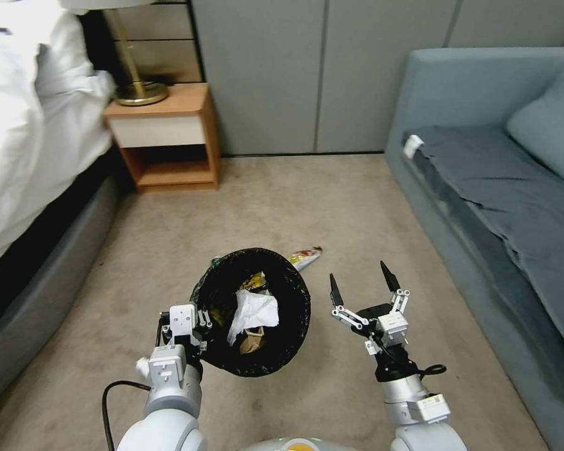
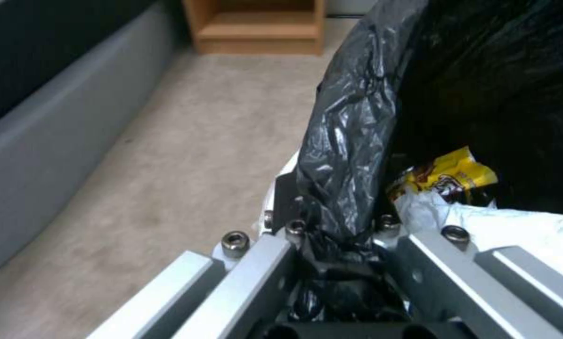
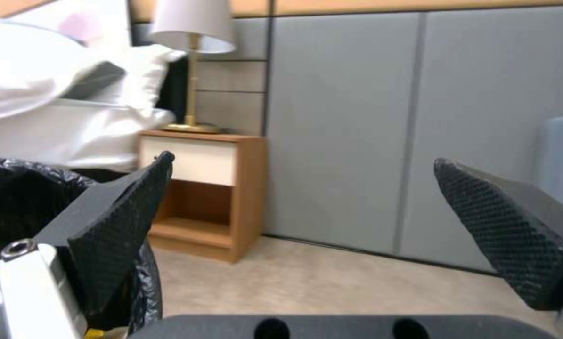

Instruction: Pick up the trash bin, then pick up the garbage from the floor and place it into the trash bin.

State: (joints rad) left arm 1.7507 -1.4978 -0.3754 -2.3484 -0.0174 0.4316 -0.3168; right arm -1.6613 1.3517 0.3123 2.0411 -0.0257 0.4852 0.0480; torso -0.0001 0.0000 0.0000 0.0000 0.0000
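Note:
The trash bin, lined with a black bag, hangs above the floor, tilted toward me. My left gripper is shut on its left rim; the left wrist view shows the bag-covered trash bin rim pinched between the jaws. Inside the bin lie garbage pieces: white tissue, a brown paper piece and a yellow wrapper. A red-and-yellow snack wrapper lies on the carpet just beyond the bin. My right gripper hovers open to the right of the bin, its fingers wide apart and empty.
A wooden nightstand with a brass lamp stands at the back left beside the bed. A grey sofa runs along the right. Grey wall panels close the back. Open carpet lies between bed and sofa.

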